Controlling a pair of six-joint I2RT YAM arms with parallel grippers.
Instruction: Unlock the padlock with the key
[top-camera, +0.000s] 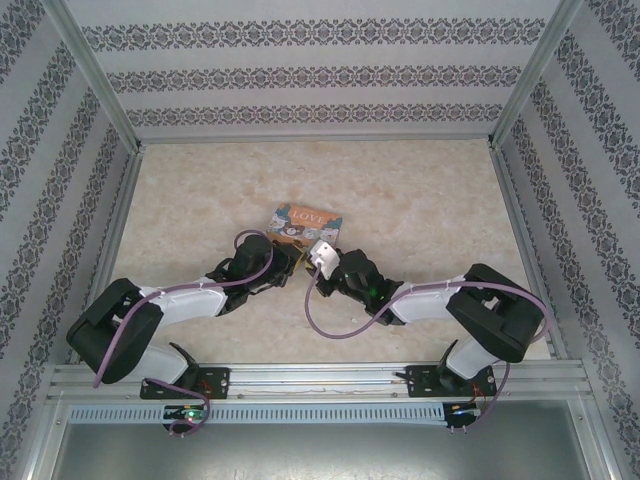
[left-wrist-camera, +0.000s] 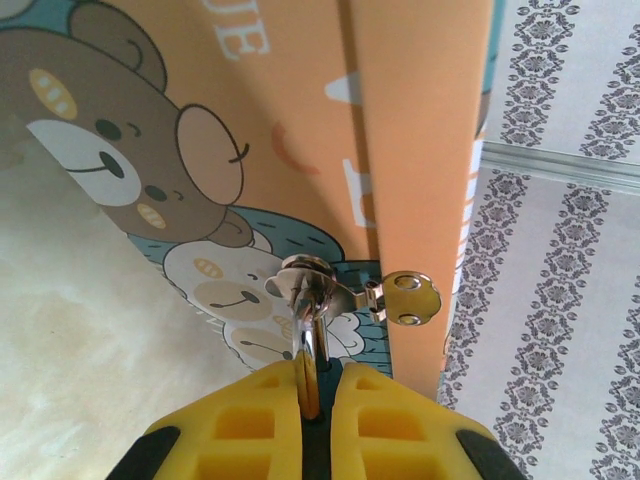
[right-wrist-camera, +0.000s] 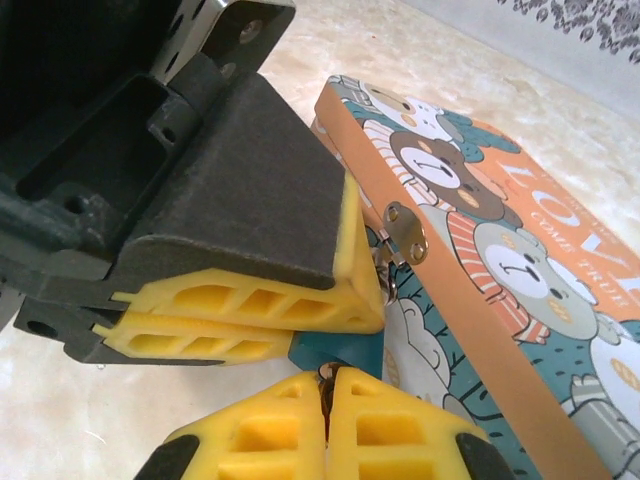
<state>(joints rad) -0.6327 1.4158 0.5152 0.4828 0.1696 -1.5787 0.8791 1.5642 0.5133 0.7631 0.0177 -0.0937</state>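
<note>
Because the left fingers (left-wrist-camera: 260, 415) are clenched over it, we make out little of the padlock (left-wrist-camera: 311, 340). A thin silvery shackle rises from between the yellow pads to the hasp (left-wrist-camera: 410, 298) on the near side of the tin (top-camera: 305, 220), and the body is hidden in that view. From the right wrist a teal patch shows just under those pads. It may be the body, though we cannot be sure. The right fingers (right-wrist-camera: 400, 430) are pressed together, and we take the tiny dark sliver pinched at their tips, just beside the teal patch, for the key (right-wrist-camera: 326, 375); it is too small to read. From above, both wrists crowd the tin's near side and cover lock and key.

We count one tin, one padlock, one key, two arms and two pairs of fingers. The tin, printed with cartoon bears and the word LOVE, lies flat around the middle of the table (top-camera: 420, 190) and is cut off in both wrist views. The table is pale and marbled, walled on three sides by striped floral wallpaper (top-camera: 320, 75), with aluminium posts (top-camera: 95, 70) at the far corners.
</note>
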